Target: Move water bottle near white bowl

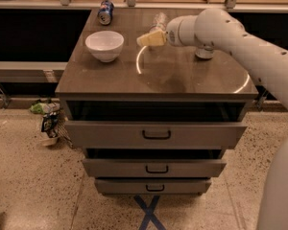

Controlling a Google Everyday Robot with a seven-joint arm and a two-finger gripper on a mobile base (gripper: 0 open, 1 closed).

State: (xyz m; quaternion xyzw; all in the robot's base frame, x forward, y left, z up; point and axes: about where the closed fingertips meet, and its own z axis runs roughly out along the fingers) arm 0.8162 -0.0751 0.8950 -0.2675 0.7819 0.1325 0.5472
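Observation:
The water bottle (159,20) is a small clear bottle on the far middle of the tabletop, partly hidden behind my gripper. My gripper (151,38), with cream-coloured tips, hovers just in front of the bottle and points left. The white bowl (104,44) sits on the left part of the top, about a third of a bowl's width left of the gripper. My white arm (230,37) reaches in from the right.
A blue soda can (105,12) lies at the far left corner behind the bowl. A silver can (204,53) stands under my arm on the right. The brown cabinet top (182,78) sits over three drawers; the top drawer (156,134) is slightly open.

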